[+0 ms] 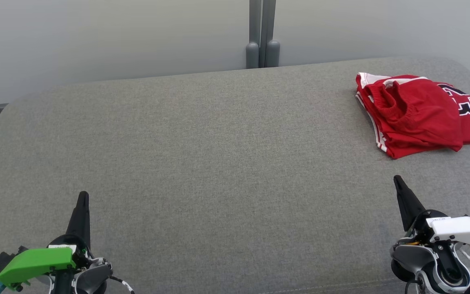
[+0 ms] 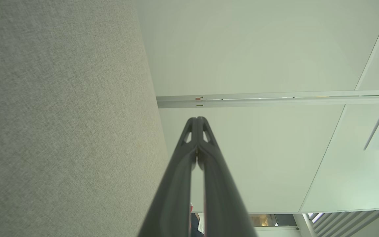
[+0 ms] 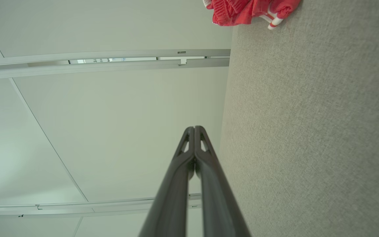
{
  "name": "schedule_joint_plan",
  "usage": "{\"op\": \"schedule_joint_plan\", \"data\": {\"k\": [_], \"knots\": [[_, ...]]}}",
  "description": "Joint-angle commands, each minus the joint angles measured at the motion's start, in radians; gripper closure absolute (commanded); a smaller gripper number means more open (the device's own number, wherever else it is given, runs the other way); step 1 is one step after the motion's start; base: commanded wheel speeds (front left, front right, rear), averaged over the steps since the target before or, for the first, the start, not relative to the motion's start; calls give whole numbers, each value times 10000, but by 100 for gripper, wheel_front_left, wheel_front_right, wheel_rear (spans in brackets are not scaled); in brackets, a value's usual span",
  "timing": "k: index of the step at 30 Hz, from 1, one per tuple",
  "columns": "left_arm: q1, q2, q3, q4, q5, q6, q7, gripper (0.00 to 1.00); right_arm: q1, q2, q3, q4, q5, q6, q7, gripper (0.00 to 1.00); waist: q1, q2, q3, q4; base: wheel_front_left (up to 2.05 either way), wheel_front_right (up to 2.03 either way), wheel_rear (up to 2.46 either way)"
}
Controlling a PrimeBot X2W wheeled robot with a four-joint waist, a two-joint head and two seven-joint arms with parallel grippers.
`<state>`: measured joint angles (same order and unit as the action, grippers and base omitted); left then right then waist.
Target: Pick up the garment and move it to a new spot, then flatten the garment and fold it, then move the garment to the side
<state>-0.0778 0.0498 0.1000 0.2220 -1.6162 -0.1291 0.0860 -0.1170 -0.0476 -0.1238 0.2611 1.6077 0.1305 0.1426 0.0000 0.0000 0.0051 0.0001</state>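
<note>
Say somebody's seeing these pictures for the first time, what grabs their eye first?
The red garment, white-striped and bunched up, stands out at the far right of the big grey cushion. Next come the left claw, above a bright green cover at the near left, and the right claw, beside a white cover at the near right, both shut and empty.

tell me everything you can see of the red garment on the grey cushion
The red garment is a soft, sporty-looking knit with white stripe trim along its edges, a gathered ribbed opening on top and dark, white-outlined lettering or numerals on its right part. It lies loosely folded in rumpled layers, not flat, at the far right of the grey cushion, resting on that fabric alone. The right gripper, shut, is nearer the robot and apart from it.
</note>
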Motion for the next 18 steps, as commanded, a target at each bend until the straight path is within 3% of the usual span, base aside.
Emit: {"op": "schedule_joint_plan", "data": {"k": [1,18], "knots": [[-127,3,40,-16,-16,-50,4,100,-81,-49,-26,-36,54,4,20,100,0,0,0,0,0,0,0],[-126,3,39,-17,-16,-50,3,100,-81,-49,-25,-36,54,4,20,100,0,0,0,0,0,0,0]]}}
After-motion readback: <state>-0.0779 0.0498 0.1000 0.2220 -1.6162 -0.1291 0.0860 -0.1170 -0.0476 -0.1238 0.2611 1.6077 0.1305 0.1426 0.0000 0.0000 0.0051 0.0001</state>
